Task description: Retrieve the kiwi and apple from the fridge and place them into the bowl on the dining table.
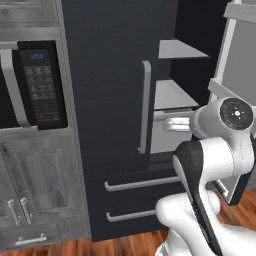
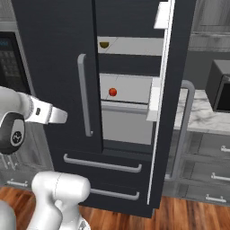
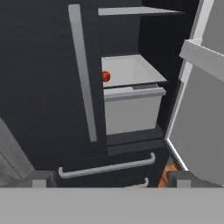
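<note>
The apple (image 3: pixel 106 77) is sitting on the fridge (image 3: pixel 48 87) shelf ahead and slightly left of the gripper (image 3: pixel 111 179); its fingers are standing wide, holding nothing.

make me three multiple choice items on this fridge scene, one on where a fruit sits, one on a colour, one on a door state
1. Where is the apple?
A. on a fridge shelf below the kiwi
B. on the floor
C. in the tool

2. What colour is the fridge's outside?
A. white
B. dark charcoal
C. red

3. How do the fridge's upper doors stand?
A. both shut
B. both open
C. right door open, left shut

Answers: 1 A, the red fruit lies one shelf under the olive one; 2 B, its doors and drawers are dark; 3 C, the shelves show past the swung-out door.
</note>
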{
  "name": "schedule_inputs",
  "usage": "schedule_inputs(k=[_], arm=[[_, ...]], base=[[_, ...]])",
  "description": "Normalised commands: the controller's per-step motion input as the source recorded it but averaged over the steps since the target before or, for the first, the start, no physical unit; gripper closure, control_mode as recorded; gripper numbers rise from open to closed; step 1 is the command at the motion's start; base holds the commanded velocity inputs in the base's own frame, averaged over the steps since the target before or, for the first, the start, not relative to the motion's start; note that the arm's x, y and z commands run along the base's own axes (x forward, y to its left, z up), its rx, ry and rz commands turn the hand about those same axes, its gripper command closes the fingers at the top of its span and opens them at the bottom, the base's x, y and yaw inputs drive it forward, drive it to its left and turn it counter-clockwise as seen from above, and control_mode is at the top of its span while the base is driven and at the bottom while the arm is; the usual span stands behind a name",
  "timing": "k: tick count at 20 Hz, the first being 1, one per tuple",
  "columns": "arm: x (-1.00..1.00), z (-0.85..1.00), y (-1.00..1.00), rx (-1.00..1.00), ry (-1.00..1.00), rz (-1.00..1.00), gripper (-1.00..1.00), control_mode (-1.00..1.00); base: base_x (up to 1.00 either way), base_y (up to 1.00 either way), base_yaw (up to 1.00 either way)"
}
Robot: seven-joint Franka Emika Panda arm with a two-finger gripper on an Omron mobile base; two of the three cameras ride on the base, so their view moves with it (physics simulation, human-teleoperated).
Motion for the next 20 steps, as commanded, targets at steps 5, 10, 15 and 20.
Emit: schedule_inputs(k=[5, 10, 15, 20], arm=[[0.47, 0.02, 0.01, 0.05, -0.04, 0.27, -1.00, -1.00], [0.60, 0.00, 0.00, 0.00, 0.04, 0.08, -1.00, -1.00], [0.81, 0.00, 0.04, 0.00, 0.06, 0.01, -1.00, -1.00], [0.80, 0.00, 0.09, 0.00, 0.03, 0.00, -1.00, -1.00]], base=[[0.00, 0.00, 0.00], [0.00, 0.00, 0.00], [0.00, 0.00, 0.00], [0.00, 0.00, 0.00]])
